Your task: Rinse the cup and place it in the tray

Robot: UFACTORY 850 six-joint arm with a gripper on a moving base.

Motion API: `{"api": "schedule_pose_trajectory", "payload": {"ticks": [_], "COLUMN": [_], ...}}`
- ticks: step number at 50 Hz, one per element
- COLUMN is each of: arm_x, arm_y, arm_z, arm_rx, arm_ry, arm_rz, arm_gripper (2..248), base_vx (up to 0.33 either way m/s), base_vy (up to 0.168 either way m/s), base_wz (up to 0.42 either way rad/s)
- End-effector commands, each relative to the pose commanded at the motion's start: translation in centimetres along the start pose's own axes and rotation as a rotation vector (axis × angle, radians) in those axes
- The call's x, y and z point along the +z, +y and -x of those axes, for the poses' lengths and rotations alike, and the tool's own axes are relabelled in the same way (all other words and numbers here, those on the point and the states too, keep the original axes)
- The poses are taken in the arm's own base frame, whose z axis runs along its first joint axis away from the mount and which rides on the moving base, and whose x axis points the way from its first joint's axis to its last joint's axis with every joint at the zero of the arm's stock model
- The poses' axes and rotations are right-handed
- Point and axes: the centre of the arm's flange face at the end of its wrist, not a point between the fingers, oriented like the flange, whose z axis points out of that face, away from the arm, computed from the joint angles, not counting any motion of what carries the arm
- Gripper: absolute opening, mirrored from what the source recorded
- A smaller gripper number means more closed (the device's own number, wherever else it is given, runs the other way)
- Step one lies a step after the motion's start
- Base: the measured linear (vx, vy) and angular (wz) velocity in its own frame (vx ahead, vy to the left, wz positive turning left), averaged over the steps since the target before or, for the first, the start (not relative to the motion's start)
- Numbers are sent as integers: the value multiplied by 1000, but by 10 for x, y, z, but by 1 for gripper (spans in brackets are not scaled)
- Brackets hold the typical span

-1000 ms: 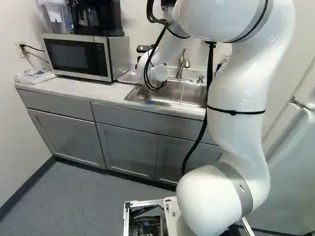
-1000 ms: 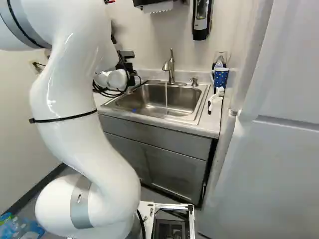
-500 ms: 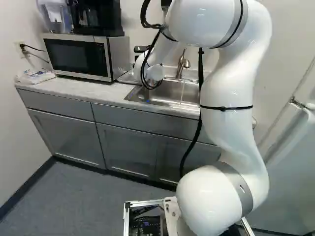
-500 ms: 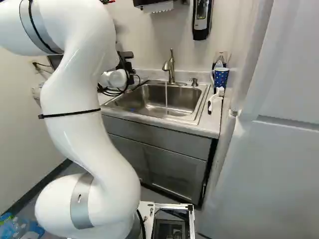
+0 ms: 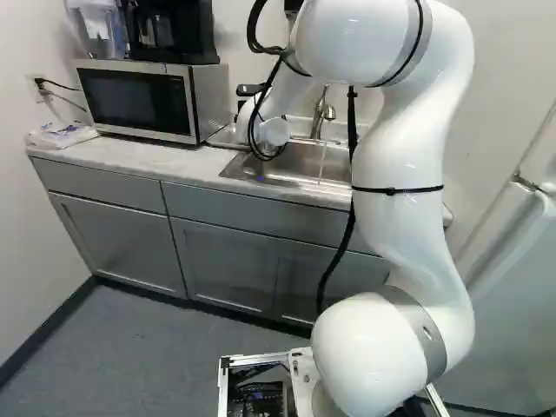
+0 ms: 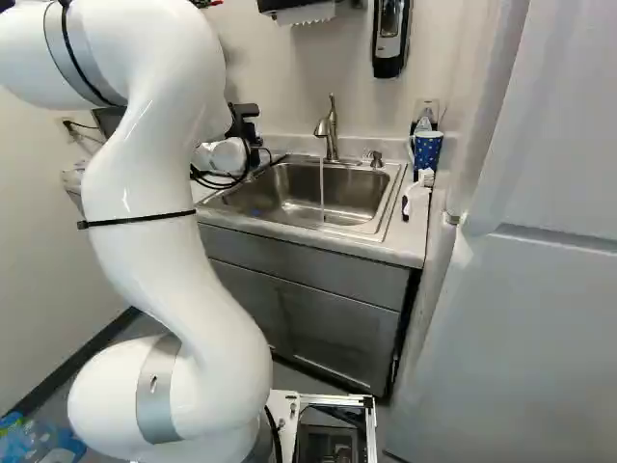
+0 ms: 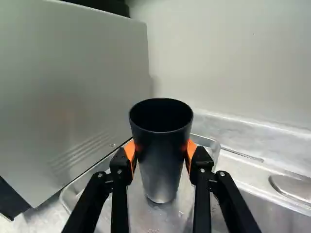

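Cup (image 7: 161, 160), upright, gripped between orange finger pads (image 7: 129, 150); metal tray (image 7: 143, 216) beneath

No readable text | no legible labels or brands | no numbers | no legible signs

Worktop (image 5: 139, 157): pale surface, inset metal sink (image 6: 289, 183). Taking the sink as clock centre: metal tray (image 7: 146, 213) and microwave (image 5: 137, 100), 10 o'clock; plastic package (image 5: 61, 135), 9 o'clock; dotted blue mug (image 6: 427, 151), 2 o'clock; white brush (image 6: 416, 193), 3 o'clock.
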Motion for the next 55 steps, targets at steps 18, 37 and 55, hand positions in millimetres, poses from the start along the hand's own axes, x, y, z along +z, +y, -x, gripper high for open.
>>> {"api": "schedule_pose_trajectory", "payload": {"ticks": [18,37,55], "arm_x": [0,0,0], "arm_y": [0,0,0], "arm_z": [4,4,3], "arm_rx": [0,0,0], "arm_ry": [-39,-49,-46], "arm_rz": [1,2,1], "arm_gripper": [120,120,199], "base_vx": [0,0,0], "base_vy": [0,0,0], "base_wz": [0,0,0]}}
